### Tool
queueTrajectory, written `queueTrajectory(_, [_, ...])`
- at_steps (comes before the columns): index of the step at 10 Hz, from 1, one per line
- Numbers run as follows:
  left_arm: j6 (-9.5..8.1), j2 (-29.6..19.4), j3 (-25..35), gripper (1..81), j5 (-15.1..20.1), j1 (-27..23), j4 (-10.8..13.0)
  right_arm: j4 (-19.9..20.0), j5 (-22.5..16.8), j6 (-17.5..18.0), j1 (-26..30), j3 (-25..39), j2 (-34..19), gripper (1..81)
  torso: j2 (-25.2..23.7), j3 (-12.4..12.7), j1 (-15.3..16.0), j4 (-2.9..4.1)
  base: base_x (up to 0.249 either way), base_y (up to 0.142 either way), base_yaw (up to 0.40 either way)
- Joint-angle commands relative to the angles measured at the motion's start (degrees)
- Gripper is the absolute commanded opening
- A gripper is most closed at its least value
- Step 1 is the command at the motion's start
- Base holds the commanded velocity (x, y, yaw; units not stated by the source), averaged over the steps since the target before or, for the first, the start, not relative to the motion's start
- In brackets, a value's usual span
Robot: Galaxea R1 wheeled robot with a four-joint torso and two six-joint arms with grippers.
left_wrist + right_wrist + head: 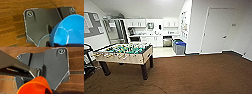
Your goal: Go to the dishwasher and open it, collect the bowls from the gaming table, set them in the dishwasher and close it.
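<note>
A glossy blue bowl [70,31] sits clasped in the left gripper [52,43], a bright orange bowl [33,87] clasped in the right gripper [50,90].

1. In the left wrist view, the wide dark grey matte plate [37,25] had rounded corners and a thin pale outline along its edge.
2. A round silver screw fitting [29,13] sat in one corner, and a second one [73,9] in another.
3. In the right wrist view, a like dark grey plate [55,68] carried a cross-head screw [61,51] and a smaller screw [18,57].
4. A flat grey jointed bar [13,63] ran beside it.
</note>
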Motion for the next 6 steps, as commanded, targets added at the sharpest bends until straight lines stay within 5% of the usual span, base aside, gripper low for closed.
queueTrajectory(1, [0.00, -0.6, -0.3, 1.0, 1.9, -2.5, 0.0, -0.7, -2.6, -0.3, 1.7, -0.1, -0.3, 1.0, 0.0, 0.0, 0.0, 0.00, 0.138, 0.000, 0.000])
queueTrajectory(6, [0.08, -0.6, -0.3, 1.0, 1.9, -2.5, 0.0, -0.8, -2.6, -0.3, 1.8, -0.6, 0.1, 1.0, 0.0, 0.0, 0.0, 0.00, 0.138, 0.000, 0.000])
